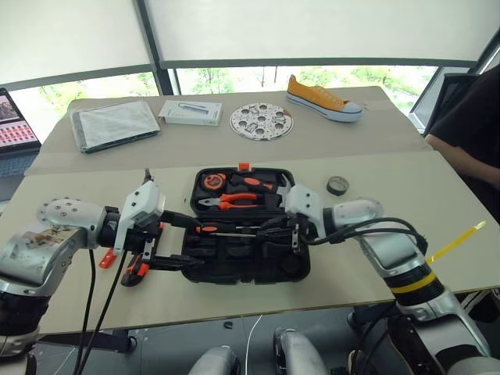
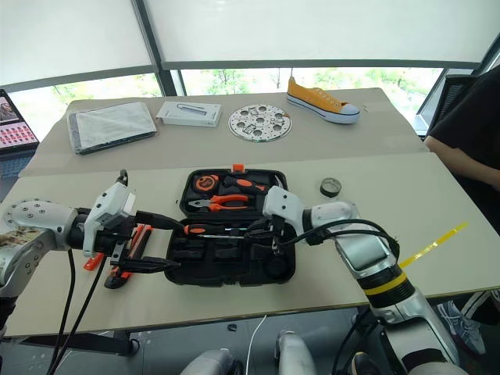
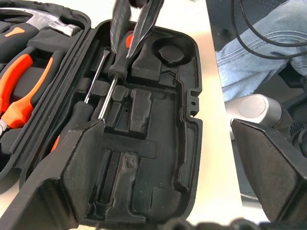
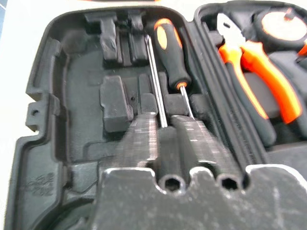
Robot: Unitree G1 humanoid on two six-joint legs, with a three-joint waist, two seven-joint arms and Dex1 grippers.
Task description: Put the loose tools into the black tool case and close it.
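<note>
Beige tabletop [image 1: 391, 258] under the windows, and the left arm reaches in from the side, its left gripper [image 1: 168, 242] spread wide with one finger above and one below the near-left edge of the open black tool case [image 1: 250, 269], gripping nothing. Beside it lie a utility knife [image 2: 133, 248] and loose tools. Inside the case two screwdrivers [image 4: 170, 48] sit in their slots. Right gripper [image 1: 269, 228], angled down, fingers pinched together over one screwdriver handle. Tape roll [image 1: 337, 185] waits far right.
</note>
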